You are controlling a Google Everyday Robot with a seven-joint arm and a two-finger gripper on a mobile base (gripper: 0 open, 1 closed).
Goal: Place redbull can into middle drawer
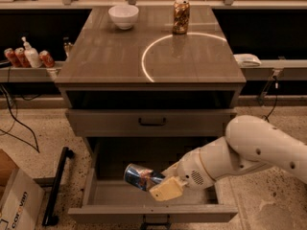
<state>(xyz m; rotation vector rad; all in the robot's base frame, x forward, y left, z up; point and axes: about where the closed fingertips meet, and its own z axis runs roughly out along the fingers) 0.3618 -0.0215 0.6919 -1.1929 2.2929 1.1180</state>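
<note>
The redbull can (139,176), blue and silver, lies on its side in my gripper (160,185), silver top pointing left. My gripper is shut on the can and holds it inside the pulled-out middle drawer (144,212), just above its grey floor. My white arm reaches in from the right. The drawer's small dark handle shows at the bottom edge.
A brown-gold can (181,16) and a white bowl (123,16) stand at the back of the cabinet top. A shut drawer with a black bar handle (152,122) is above the open one. A cardboard box (14,195) sits at the lower left, with bottles and cans (26,57) on the left shelf.
</note>
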